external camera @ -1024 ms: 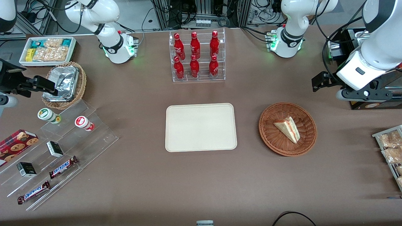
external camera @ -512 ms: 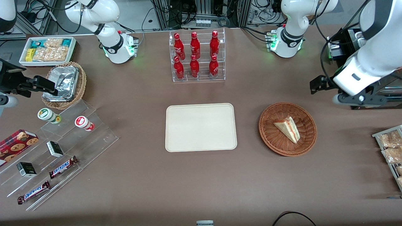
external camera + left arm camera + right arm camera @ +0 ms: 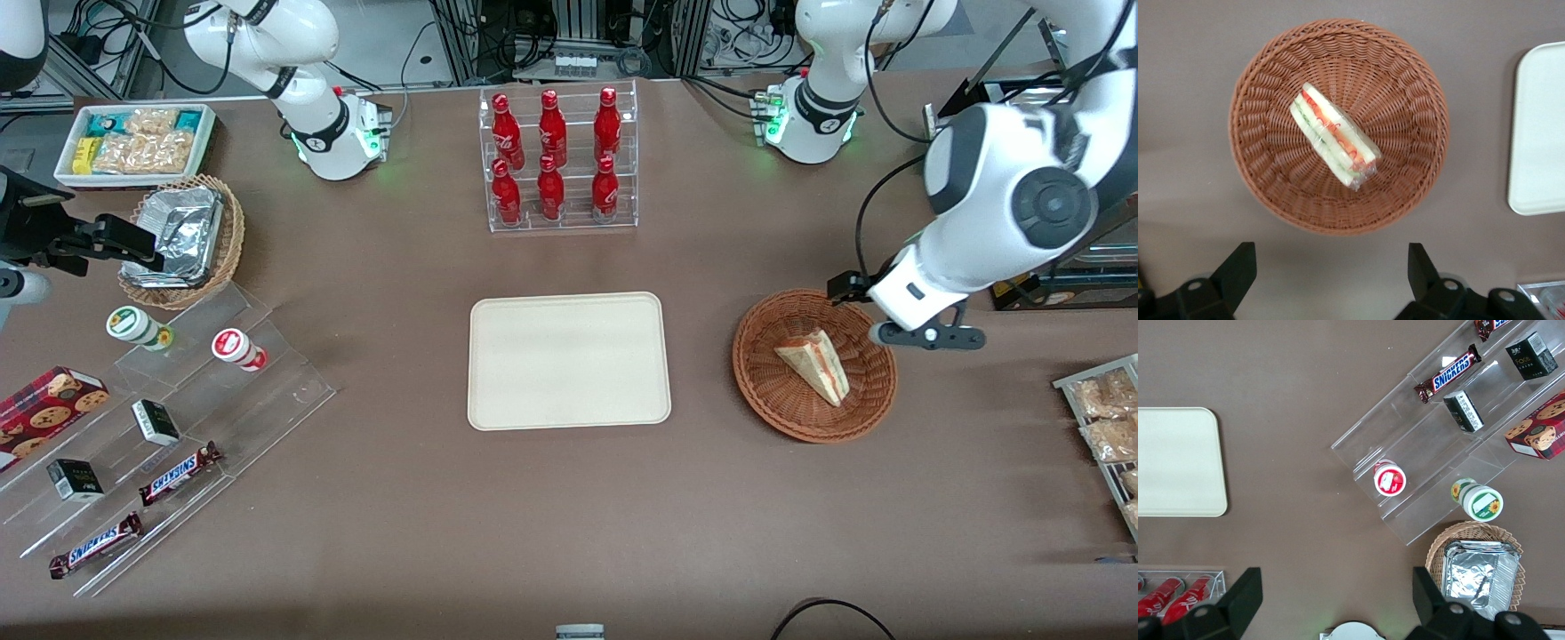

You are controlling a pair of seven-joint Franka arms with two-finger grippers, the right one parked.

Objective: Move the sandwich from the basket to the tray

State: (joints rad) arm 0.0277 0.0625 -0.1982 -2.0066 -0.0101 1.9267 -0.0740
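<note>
The sandwich (image 3: 1335,143) is seen lying in the middle of the basket (image 3: 1265,80), wrapped in clear film, with the tray (image 3: 569,360) well apart on the desk (image 3: 569,516). The gripper (image 3: 1331,283) is held above the basket's rim, its fingers (image 3: 1238,267) spread wide and empty. The wedge is judged light, soft and easily crushed, its film slippery; a gentle hold across the flat bread faces is advised.
</note>
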